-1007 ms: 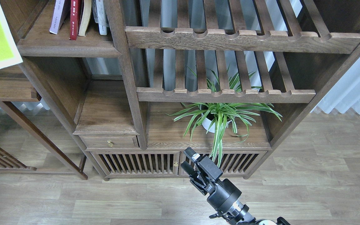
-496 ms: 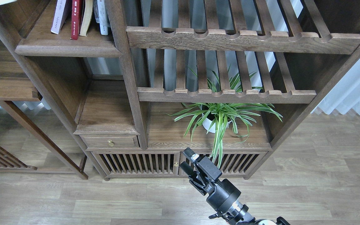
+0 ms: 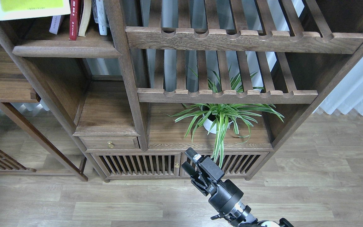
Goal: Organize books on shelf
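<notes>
The place looks like a home living room or study. A tall dark-brown wooden cabinet (image 3: 128,94) fills most of the frame, with books (image 3: 83,15) standing on its shelf (image 3: 65,50) at upper left, slatted racks (image 3: 232,37) at upper right, a small brass-knobbed drawer (image 3: 109,143) and a potted spider plant (image 3: 221,118) in the middle. Pale wood-plank flooring (image 3: 106,205) runs across the bottom, and a white pleated curtain (image 3: 358,91) hangs at the right edge.

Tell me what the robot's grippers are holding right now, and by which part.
The right gripper holds nothing. The yellow-green book hangs above the shelf, but the left gripper is out of view, so its hold cannot be told.
</notes>
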Tool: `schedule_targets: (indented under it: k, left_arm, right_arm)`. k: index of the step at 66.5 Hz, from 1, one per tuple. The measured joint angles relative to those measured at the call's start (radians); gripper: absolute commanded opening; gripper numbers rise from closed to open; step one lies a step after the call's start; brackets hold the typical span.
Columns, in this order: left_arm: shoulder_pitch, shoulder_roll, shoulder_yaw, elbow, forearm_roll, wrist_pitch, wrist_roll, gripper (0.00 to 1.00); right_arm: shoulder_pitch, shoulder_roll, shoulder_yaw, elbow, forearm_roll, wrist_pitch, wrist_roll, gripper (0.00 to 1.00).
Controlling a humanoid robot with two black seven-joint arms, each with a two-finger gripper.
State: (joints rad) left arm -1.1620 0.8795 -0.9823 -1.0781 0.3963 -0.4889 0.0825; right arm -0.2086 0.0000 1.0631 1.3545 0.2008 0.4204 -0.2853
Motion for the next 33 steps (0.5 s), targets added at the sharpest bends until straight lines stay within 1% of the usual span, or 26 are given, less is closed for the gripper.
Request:
schedule_targets:
  k: [16,18,33]
  left_arm:
    - [-0.066,-0.026,-0.013,0.075,0.057,0.0,0.029,0.02]
    - [-0.087,-0.048,-0.016,0.107,0.094,0.0,0.031,0.02]
    - [-0.125,-0.157,-0.047,0.204,0.18,0.0,0.032,0.02]
  right_arm:
    - [0.0,0.0,0.0,0.0,0.0,0.0,0.0,1.0]
    - [0.0,0.0,0.0,0.0,0.0,0.0,0.0,1.0]
    - [0.0,0.0,0.0,0.0,0.0,0.001,0.0,1.0]
